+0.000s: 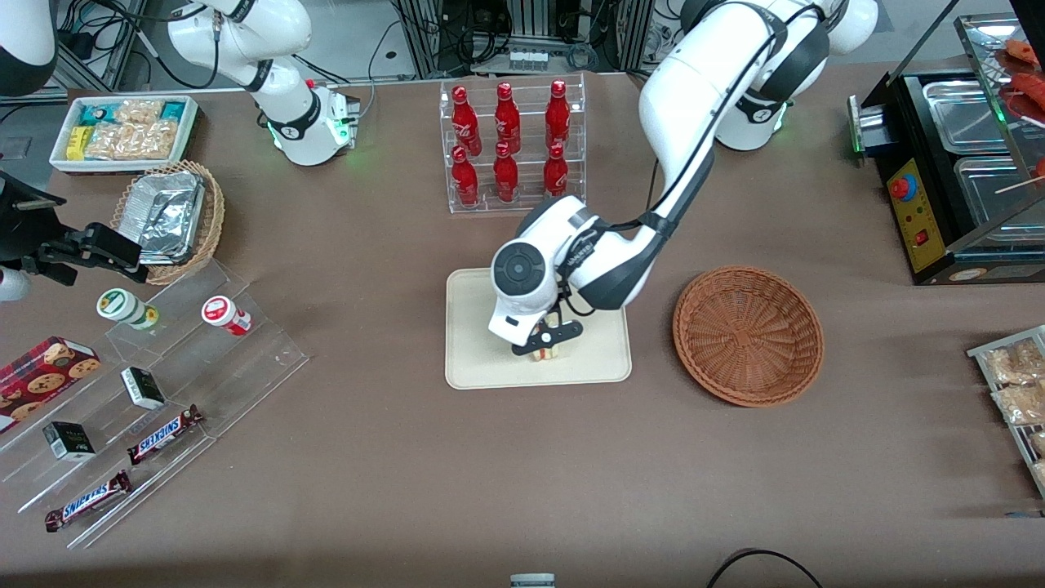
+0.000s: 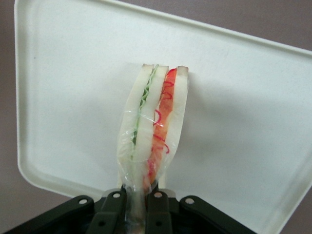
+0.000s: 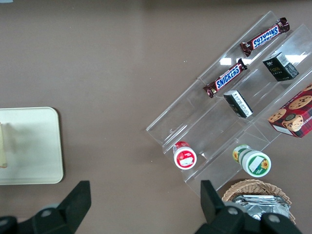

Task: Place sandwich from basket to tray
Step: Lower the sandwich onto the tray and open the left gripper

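Front view | one gripper [image 1: 545, 343] clamps one sandwich [image 1: 544, 353] | one tray [image 1: 482, 359] | one basket [image 1: 747, 335]

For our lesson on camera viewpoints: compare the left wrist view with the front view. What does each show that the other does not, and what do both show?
Only the left wrist view shows the sandwich's green and red-orange filling layers and clear wrap, pinched by the gripper.

Only the front view shows the empty basket beside the tray, toward the working arm's end, and the bottle rack.

Both show the gripper holding the sandwich over the tray.
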